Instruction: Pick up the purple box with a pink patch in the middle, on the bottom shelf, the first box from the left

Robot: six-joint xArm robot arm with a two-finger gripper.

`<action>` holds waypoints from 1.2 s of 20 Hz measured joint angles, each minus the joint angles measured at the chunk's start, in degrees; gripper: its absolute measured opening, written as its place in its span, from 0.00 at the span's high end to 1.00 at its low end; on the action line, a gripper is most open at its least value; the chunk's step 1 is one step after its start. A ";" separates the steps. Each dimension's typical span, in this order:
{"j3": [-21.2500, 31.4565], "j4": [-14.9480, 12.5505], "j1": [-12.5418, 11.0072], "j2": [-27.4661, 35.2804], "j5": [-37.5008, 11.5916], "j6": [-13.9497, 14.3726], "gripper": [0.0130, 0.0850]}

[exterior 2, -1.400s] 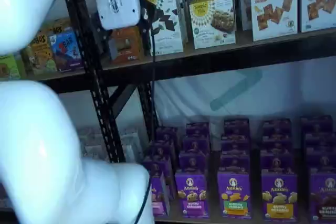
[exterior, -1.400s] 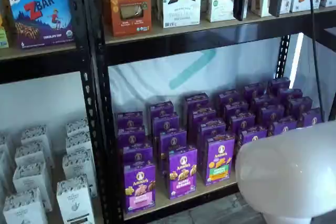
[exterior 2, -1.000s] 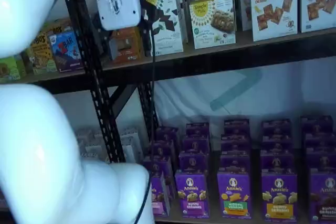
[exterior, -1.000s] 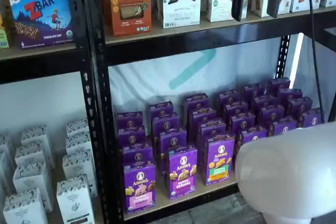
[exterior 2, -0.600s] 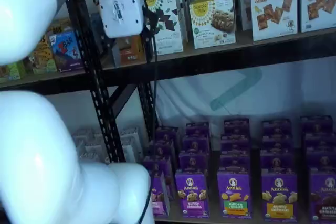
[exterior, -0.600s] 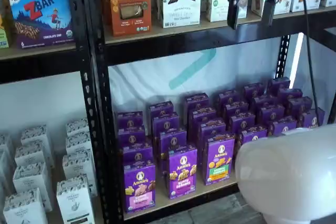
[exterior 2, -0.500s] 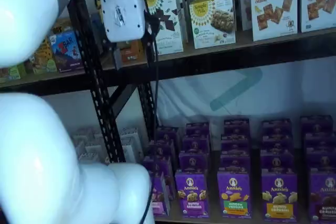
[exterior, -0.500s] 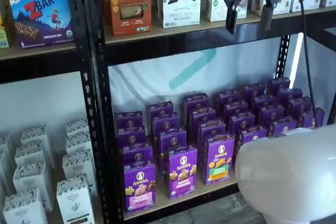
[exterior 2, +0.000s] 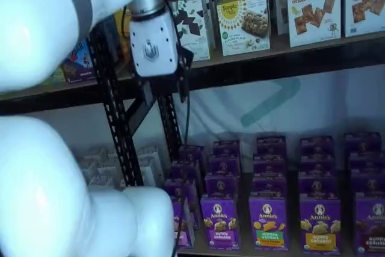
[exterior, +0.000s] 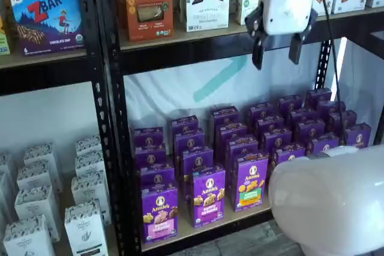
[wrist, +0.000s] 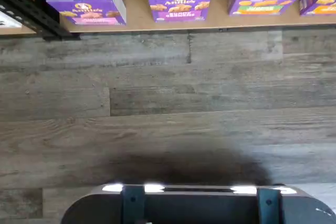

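The bottom shelf (exterior: 204, 230) is filled with rows of purple boxes. The white arm (exterior: 330, 199) is seen big and close in both shelf views. The gripper (exterior: 276, 52) is held high above the rows, in front of the upper shelf board (exterior: 180, 37), with its two black fingers spread wide and nothing between them. The purple box (exterior: 159, 213) is stood at the front left of the bottom shelf. The pink patch (exterior: 161, 228) is seen low on its front.

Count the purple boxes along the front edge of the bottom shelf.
6 in a row: the purple box with the pink patch, then five more; others may be hidden.
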 joint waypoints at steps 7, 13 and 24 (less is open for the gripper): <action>8.79 0.56 0.52 -0.27 -8.22 0.23 0.00; 15.35 1.98 2.07 1.50 -15.20 1.25 0.00; 24.02 1.76 7.03 8.31 -29.07 5.33 0.00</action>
